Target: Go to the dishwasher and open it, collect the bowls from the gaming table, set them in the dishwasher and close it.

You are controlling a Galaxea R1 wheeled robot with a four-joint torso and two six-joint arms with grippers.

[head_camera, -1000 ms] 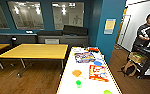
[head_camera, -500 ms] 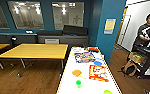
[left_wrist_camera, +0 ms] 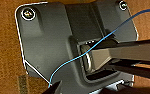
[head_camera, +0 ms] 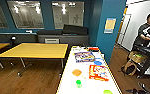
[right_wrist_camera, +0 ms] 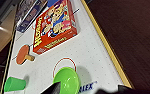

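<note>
Jaw state on both grippers: cannot tell. Above the white gaming table (right_wrist_camera: 96, 57), a green bowl (right_wrist_camera: 66, 80) is sitting near a red game box (right_wrist_camera: 54, 26).

camera view barely shifted across the last second, so the robot is near standstill at the gaming table (head_camera: 66, 82). boxes, green bowl (head_camera: 107, 92) and orange paddle (head_camera: 76, 72) lie where they did. only the person (head_camera: 147, 30) by the doorway shifted posture slightly.
</note>
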